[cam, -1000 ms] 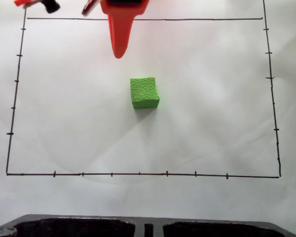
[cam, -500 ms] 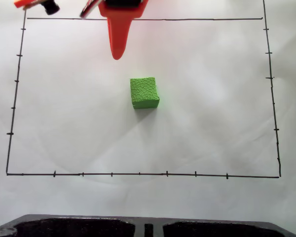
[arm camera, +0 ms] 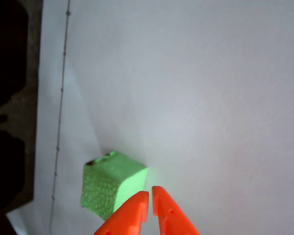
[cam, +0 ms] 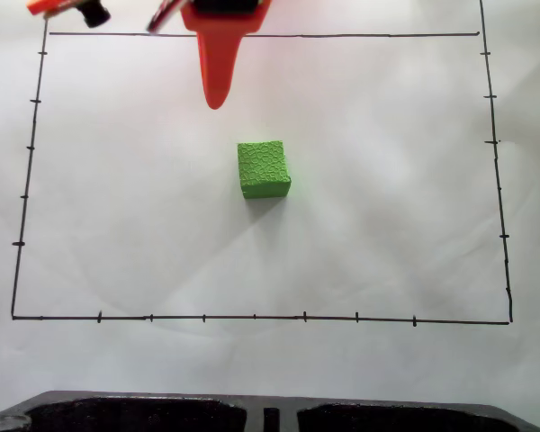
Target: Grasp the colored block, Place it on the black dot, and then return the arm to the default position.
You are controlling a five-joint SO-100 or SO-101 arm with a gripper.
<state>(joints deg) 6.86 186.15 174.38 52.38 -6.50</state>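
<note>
The colored block [cam: 264, 168], a bright green pebbled cube, rests alone on the white paper [cam: 387, 225] near the middle of the drawn rectangle. In the wrist view the block [arm camera: 110, 183] lies just left of my fingertips, with a small dark smudge at its upper left edge; I cannot tell if that is the black dot. The dot is otherwise hidden. The orange arm hangs at the top of the fixed view, its tapered gripper [cam: 216, 101] above and apart from the block. In the wrist view the gripper [arm camera: 151, 194] is shut with nothing held.
A thin black border line [cam: 252, 317] with tick marks frames the paper. A dark moulded edge [cam: 162, 414] runs along the bottom of the fixed view. Wires and a black part [cam: 92, 13] sit at the top left.
The arm's body has barely moved. The block has not moved.
</note>
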